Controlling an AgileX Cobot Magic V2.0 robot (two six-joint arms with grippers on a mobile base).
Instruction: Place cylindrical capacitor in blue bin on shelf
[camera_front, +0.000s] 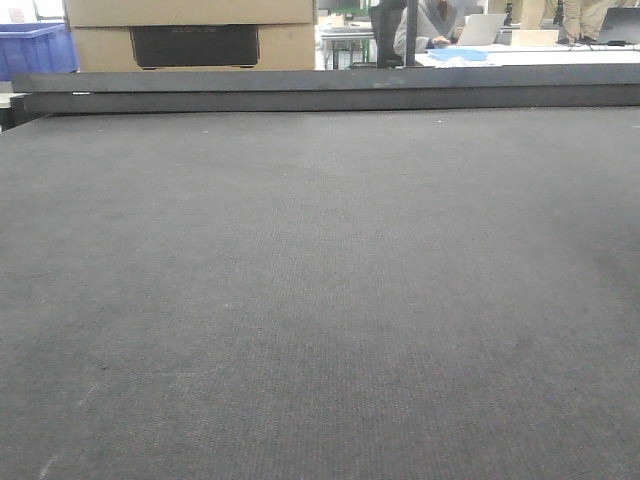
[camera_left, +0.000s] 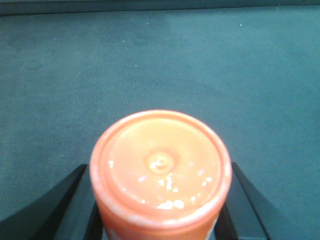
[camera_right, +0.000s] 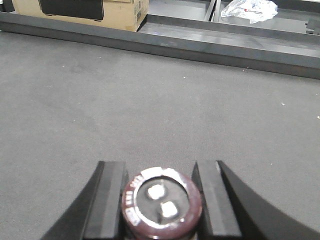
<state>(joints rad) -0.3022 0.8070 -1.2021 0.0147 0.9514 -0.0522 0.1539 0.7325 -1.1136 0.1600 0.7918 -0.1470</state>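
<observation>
The cylindrical capacitor (camera_right: 161, 202), a stubby dark maroon cylinder with two pale terminals on its top face, stands between the black fingers (camera_right: 111, 200) of my right gripper (camera_right: 160, 172), which is shut on it above the dark grey table mat (camera_right: 150, 100). In the left wrist view my left gripper (camera_left: 159, 170) is shut on an orange round-capped cylinder (camera_left: 160, 165), with a black finger (camera_left: 65, 202) touching each side. The blue bin is in view beyond the rail and the shelf is out of view. Neither gripper shows in the front view.
The dark felt table (camera_front: 320, 300) ends at a raised dark rail (camera_front: 320, 92) along its far edge. Beyond the rail stand a cardboard box (camera_front: 190, 35) and a blue crate (camera_front: 35, 48). A crumpled plastic bag (camera_right: 249, 9) lies past the rail.
</observation>
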